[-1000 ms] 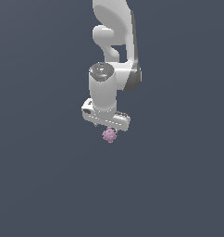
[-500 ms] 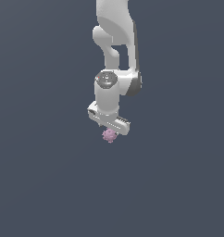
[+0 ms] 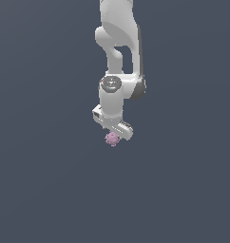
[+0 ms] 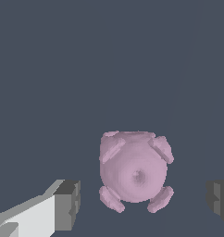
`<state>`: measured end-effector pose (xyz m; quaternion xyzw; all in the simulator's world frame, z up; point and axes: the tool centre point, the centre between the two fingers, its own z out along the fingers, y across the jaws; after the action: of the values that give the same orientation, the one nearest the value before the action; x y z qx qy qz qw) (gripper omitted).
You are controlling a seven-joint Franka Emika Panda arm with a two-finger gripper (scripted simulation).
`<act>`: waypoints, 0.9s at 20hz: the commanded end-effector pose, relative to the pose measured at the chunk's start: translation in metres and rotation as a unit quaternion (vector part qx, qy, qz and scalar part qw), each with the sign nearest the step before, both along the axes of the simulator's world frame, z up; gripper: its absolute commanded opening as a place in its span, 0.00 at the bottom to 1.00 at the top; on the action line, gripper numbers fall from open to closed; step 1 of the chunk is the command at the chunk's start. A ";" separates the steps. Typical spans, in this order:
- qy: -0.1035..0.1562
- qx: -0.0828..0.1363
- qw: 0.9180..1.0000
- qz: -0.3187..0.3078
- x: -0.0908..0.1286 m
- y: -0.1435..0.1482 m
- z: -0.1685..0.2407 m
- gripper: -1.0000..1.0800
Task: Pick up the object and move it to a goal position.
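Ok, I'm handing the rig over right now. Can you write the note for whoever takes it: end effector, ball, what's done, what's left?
End effector: open. In the wrist view a dark pad sits on each side of the ball, with a clear gap on both sides, so nothing is clamped.
Ball: pinkish-purple and knobbly, between the fingers. In the exterior view it shows just under the end effector.
Done: the arm is lined up over the ball.
Left: close on the ball, lift it and carry it to the goal. No goal marker shows in either view, so I cannot say where it is.
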<state>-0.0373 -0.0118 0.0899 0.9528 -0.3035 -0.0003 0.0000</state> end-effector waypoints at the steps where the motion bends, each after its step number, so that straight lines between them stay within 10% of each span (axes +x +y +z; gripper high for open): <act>1: 0.000 0.000 1.000 0.000 0.000 0.000 0.000 0.96; 18: 0.000 0.000 1.000 -0.002 -0.001 0.000 -0.050 0.96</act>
<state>-0.0386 -0.0118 0.0416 0.9521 -0.3056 -0.0007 0.0003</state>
